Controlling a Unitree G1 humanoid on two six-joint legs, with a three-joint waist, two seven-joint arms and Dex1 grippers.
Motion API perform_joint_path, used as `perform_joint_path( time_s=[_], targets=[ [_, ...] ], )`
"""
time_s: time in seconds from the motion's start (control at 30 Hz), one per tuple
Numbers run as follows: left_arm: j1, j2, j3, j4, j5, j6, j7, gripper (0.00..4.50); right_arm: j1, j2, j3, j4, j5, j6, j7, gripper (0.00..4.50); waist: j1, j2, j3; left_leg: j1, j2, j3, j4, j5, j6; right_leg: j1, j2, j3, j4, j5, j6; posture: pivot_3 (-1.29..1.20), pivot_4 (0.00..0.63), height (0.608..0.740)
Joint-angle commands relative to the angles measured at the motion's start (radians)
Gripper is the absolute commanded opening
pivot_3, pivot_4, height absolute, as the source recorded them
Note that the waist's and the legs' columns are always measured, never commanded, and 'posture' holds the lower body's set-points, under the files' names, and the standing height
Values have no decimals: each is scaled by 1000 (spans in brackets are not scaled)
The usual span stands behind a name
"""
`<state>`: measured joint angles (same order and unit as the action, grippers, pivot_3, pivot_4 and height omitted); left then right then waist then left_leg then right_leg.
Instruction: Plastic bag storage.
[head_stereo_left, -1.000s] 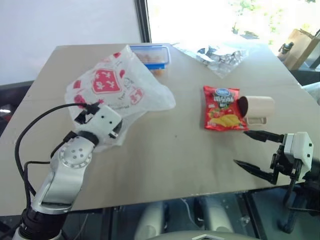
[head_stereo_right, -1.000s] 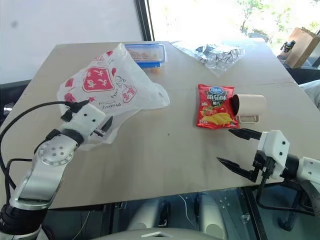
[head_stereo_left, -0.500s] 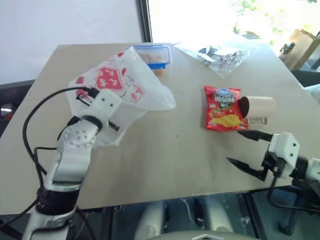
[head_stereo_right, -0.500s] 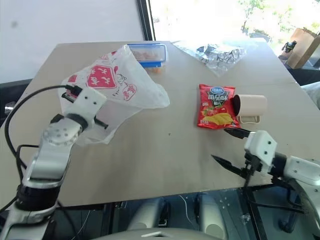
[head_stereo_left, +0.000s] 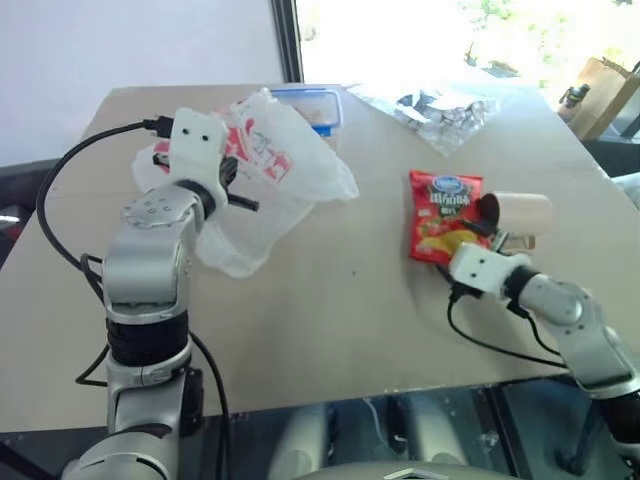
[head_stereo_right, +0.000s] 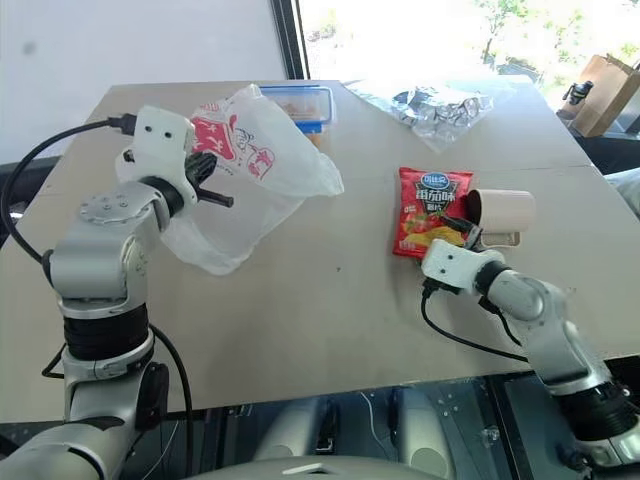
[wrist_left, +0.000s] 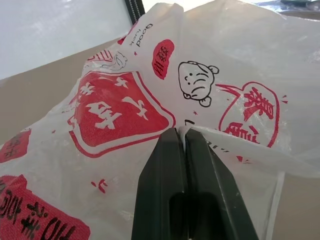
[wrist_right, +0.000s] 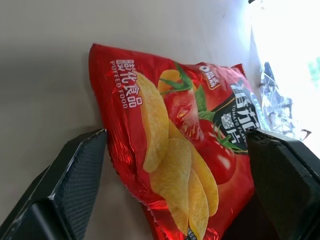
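My left gripper has shut its jaws on a fold of the thin translucent white plastic bag with red logos and lifted it partly off the worktop. My right gripper, jaws wide apart, has moved in to straddle the small red snack packet. Likely it goes into the bag next.

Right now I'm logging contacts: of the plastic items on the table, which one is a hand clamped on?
The plastic bag, white with red logos: the left hand pinches its film. The red snack packet merely lies between the right hand's open fingers.
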<state>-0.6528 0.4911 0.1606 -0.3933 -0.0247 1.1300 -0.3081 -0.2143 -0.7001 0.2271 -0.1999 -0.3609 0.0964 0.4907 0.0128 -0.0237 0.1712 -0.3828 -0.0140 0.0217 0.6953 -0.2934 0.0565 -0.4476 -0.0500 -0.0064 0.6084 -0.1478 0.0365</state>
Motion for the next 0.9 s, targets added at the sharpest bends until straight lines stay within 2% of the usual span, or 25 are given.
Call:
perform_joint_path(
  time_s=[0.03,0.07,0.17,0.2,0.23,0.3,0.37,0.43,0.5,0.63,0.9],
  targets=[
    [-24,4,14,-57,-10,9,20,38,-32,0,19,52,-77,-53,-36,4500,0,0,0,0,0,0,0,0,0,0,0,0,0,0,0,0,150,740],
    [-24,3,12,-62,-13,13,23,38,-39,2,26,70,-92,-63,-40,4500,-1,0,0,0,0,0,0,0,0,0,0,0,0,0,0,0,150,740],
    [-32,1,12,-74,-21,32,28,0,-52,6,36,101,-116,-84,-40,3599,-1,0,0,1,0,0,0,0,0,0,0,0,0,0,0,0,150,740],
    [-37,0,15,-76,-25,40,30,0,-54,9,35,102,-117,-85,-37,3202,0,0,0,1,0,0,0,0,0,0,0,0,0,0,0,0,150,740],
    [-42,0,17,-77,-29,46,32,0,-56,14,34,103,-120,-89,-37,2573,-1,0,0,1,0,0,0,0,0,1,0,0,0,0,0,0,150,740],
    [-48,-2,16,-78,-34,55,36,0,-61,16,37,106,-127,-102,-30,1672,-1,0,0,1,0,0,0,0,0,1,0,0,0,0,0,0,150,740],
    [-51,-4,15,-78,-42,60,41,0,-64,17,39,108,-131,-114,-27,590,-2,0,0,1,0,0,0,0,0,1,0,0,0,0,0,0,150,740],
    [-62,-15,25,-72,-54,74,47,0,-74,14,36,100,-130,-141,-21,28,-1,0,0,1,0,0,0,0,0,1,0,0,0,0,0,0,150,740],
    [-73,-23,35,-62,-63,86,53,0,-86,13,28,88,-115,-183,-16,28,-1,0,0,1,0,0,0,0,0,1,0,0,0,0,0,0,150,740],
    [-103,-58,69,-20,-94,137,66,0,-97,6,-22,-17,52,-321,45,28,-4,0,0,1,0,0,0,0,-1,0,1,0,0,0,0,0,150,740],
    [-186,-83,81,93,-128,145,82,0,-77,-91,-91,-232,324,-363,256,28,1,-1,0,0,0,-1,0,0,0,1,0,0,0,0,0,0,150,740]
  ],
)
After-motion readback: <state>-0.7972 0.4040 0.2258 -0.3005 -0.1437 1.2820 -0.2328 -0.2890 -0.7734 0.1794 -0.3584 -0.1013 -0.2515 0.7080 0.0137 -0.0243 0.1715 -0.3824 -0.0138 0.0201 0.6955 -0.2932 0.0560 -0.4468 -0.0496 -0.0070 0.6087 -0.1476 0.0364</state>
